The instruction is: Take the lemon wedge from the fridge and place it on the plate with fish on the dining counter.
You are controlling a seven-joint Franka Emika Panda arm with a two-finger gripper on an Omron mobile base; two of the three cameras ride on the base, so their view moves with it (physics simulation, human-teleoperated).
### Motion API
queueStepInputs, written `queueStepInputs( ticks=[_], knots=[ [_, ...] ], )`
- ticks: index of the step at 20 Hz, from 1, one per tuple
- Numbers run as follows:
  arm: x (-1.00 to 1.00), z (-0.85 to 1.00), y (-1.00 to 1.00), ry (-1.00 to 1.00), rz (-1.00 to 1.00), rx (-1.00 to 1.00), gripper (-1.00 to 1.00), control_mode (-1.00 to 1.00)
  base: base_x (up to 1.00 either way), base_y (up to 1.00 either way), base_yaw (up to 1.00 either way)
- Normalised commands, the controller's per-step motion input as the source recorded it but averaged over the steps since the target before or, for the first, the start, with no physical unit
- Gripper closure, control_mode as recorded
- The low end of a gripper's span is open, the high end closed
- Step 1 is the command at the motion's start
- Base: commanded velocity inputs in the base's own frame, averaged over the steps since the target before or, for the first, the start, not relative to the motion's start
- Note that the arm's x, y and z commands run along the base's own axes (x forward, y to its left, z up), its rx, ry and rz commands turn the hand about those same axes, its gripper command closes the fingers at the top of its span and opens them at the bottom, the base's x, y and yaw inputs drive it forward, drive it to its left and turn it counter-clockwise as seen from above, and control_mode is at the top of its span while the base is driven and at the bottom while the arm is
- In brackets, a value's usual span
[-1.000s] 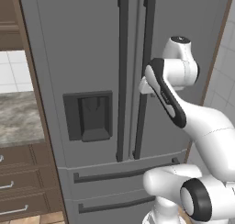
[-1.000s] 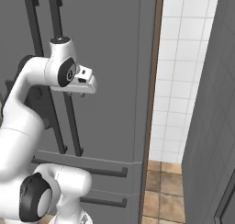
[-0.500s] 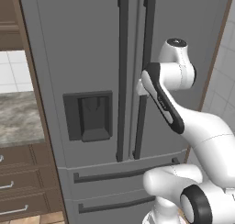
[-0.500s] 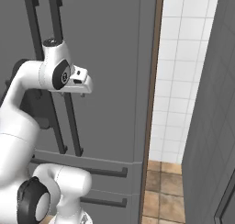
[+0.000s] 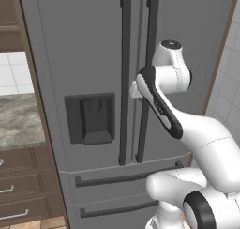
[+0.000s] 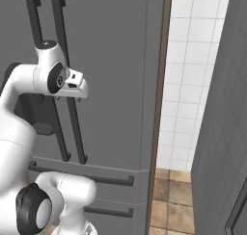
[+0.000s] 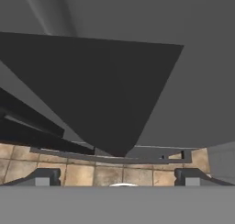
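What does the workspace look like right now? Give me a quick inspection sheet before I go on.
Surface: a strip of marbled counter shows left of the fridge, above brown drawers; nothing seen on it.
Job's things: fridge with both doors shut and two lower drawers shut; lemon wedge, plate and fish: nothing seen.
Clutter: nothing seen.
Gripper: gripper open, jaws wide apart, holding nothing; the hand sits right at the long dark door handles, about mid-height; whether it touches one cannot be told.
Cables: nothing seen.
Surroundings: white tiled wall and tan floor tiles right of the fridge, a grey panel at the far right.
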Motion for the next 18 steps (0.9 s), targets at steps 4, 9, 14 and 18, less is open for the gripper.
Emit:
queueStepInputs(
  ticks=[4,9,14,18],
  knots=[
    [-0.13,-0.17,0.04,0.00,0.00,0.05,-1.00,1.00,-0.16,0.02,0.00],
    [0.00,0.00,0.00,0.00,0.00,0.00,-1.00,1.00,-0.40,0.24,0.00],
    [0.00,0.00,0.00,0.00,0.00,0.00,-1.00,1.00,-0.02,0.26,0.00],
    [0.00,0.00,0.00,0.00,0.00,0.00,-1.00,1.00,-0.28,0.58,-0.01]
  ],
)
